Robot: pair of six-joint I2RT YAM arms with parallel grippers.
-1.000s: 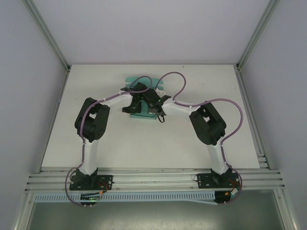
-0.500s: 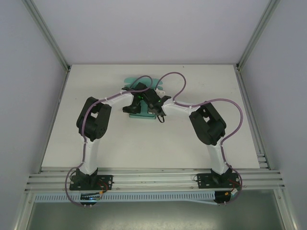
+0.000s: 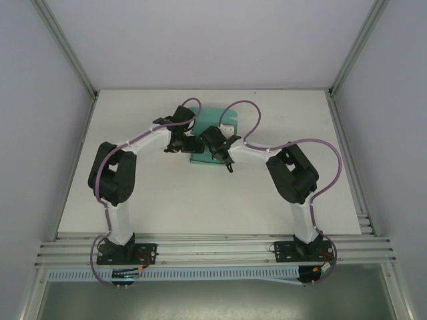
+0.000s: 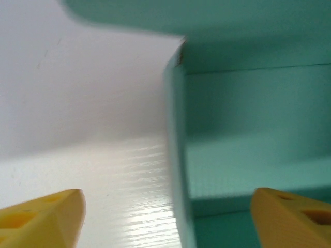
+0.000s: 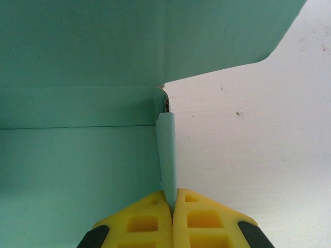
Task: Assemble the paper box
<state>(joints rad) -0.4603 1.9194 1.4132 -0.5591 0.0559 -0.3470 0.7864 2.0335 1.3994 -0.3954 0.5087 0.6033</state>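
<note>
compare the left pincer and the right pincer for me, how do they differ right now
Grip: the left pincer stands wide open and holds nothing; the right pincer is shut on a side wall of the paper box.
Contact: the left pincer sits clear of the box wall ahead of it; the right pincer presses its wall from both sides.
Shared: both are yellow-tipped and face the same teal box on the white table.

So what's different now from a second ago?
The left gripper opened wide, seemingly letting go of the paper box, and its arm swung back towards the left. The right gripper stayed shut on one thin wall of the box, and the box stayed mid-table.
</note>
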